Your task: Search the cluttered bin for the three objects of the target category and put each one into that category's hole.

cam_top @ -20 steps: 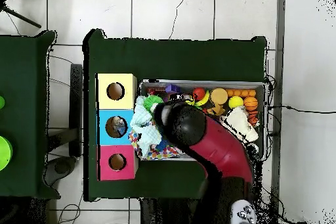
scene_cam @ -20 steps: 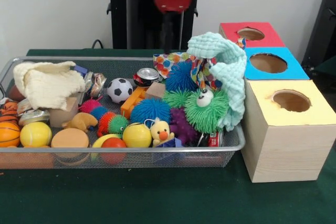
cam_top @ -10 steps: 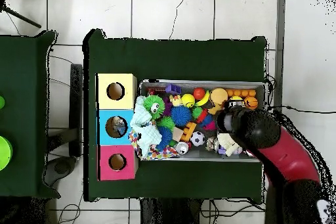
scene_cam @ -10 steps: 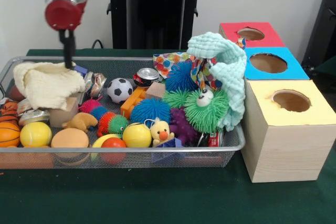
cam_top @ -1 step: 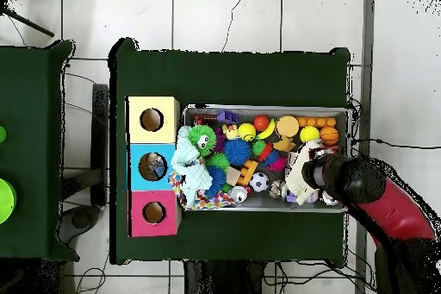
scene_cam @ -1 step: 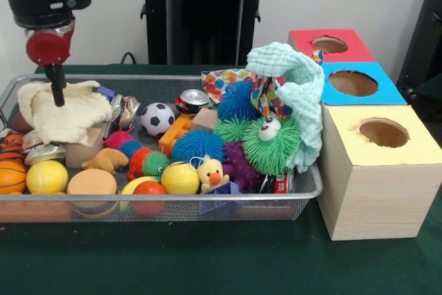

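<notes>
A wire bin (scene_cam @ -1 step: 173,197) holds a jumble of toys. A cream cloth (scene_cam @ -1 step: 79,117) lies at its left end. A mint cloth (scene_cam @ -1 step: 298,81) and a patterned cloth (scene_cam @ -1 step: 222,82) are draped over spiky rubber balls (scene_cam @ -1 step: 197,144) at the right end. Red (scene_cam @ -1 step: 304,38), blue (scene_cam @ -1 step: 388,92) and yellow (scene_cam @ -1 step: 345,132) boxes, each with a round hole, stand to the right of the bin. My gripper (scene_cam @ -1 step: 59,94) hangs shut over the cream cloth with its tip at the cloth's top. In the overhead view the arm (cam_top @ -1 step: 349,180) covers the gripper beside the cream cloth (cam_top @ -1 step: 298,170).
A soccer ball (scene_cam @ -1 step: 157,118), a can (scene_cam @ -1 step: 193,101), wooden blocks (scene_cam @ -1 step: 174,135), a duck (scene_cam @ -1 step: 210,173), yellow (scene_cam @ -1 step: 46,177) and orange balls (scene_cam @ -1 step: 11,176) fill the bin. The boxes (cam_top @ -1 step: 152,165) sit tight against the bin's end.
The arm swung from over the patterned cloth across the bin to the cream cloth's end, then dropped lower over the cream cloth. Nothing in the bin has moved.
</notes>
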Robot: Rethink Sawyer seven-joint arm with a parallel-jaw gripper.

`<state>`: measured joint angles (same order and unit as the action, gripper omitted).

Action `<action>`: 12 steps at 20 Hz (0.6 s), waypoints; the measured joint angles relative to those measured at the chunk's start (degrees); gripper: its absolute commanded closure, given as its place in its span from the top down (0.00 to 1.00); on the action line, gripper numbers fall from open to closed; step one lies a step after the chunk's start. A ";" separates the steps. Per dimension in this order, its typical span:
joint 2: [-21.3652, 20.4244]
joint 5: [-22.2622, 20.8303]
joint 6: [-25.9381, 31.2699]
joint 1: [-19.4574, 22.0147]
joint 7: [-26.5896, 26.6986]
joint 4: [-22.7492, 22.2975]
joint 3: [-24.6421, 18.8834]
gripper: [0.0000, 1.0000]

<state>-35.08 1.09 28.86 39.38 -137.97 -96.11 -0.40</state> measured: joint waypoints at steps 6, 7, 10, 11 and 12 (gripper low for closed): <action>2.13 -1.88 -0.53 2.16 0.00 -1.12 -3.20 1.00; 2.54 -2.21 -0.70 2.57 0.00 -1.44 -3.87 1.00; 3.45 -2.95 -1.13 3.73 0.00 -2.52 -5.59 1.00; 3.63 -3.11 -1.20 4.00 0.00 -2.69 -5.93 1.00; 4.01 -3.47 -1.38 4.53 0.00 -3.04 -6.53 1.00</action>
<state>-31.07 -2.37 27.49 43.91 -137.97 -99.15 -6.92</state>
